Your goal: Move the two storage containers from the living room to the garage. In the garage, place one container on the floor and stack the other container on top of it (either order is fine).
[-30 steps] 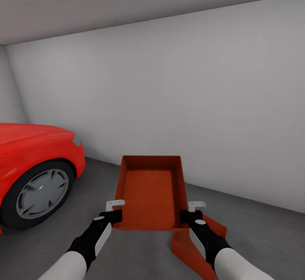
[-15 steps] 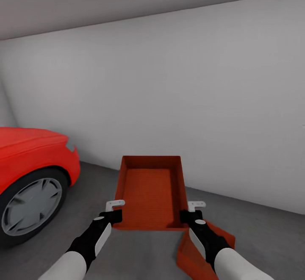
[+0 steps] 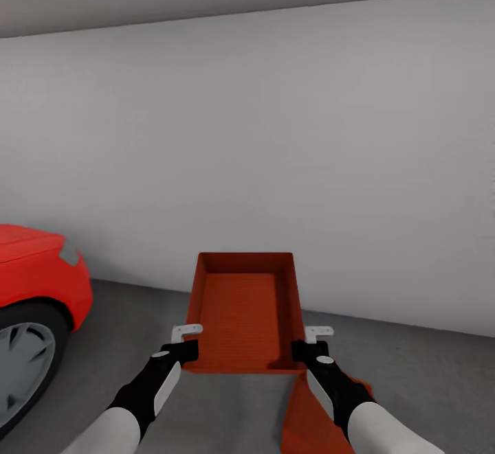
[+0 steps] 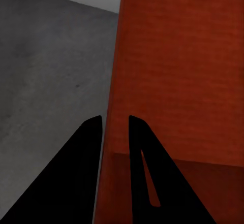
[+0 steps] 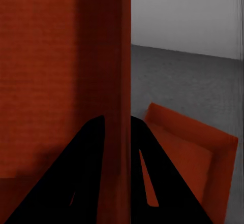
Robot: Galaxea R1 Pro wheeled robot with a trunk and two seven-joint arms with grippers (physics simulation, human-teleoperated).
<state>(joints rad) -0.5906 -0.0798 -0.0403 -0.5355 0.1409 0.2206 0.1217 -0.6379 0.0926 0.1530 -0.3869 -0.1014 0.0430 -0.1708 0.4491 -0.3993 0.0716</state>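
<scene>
Left tool is closed on the left side wall of the held storage container, near the bin's near corner. The left wrist view shows its two dark fingers set narrowly either side of that orange-red wall, one outside over the floor, one inside the bin. Right tool is likewise clamped on the right side wall; in the right wrist view its fingers straddle the wall with only the wall's thickness between them.

Held container: carried level between both arms, clear of the floor, open side up, ribbed bottom visible, long axis pointing away from the robot toward the white-grey garage wall.

Second storage container: lower down, below and just to the right of the held one, partly hidden behind the right arm. The right wrist view shows its corner and low wall against the dark grey concrete. Whether the two bins touch cannot be determined.

Red car: at the left edge of the head view, front wing and wheel visible, well apart from both bins.
</scene>
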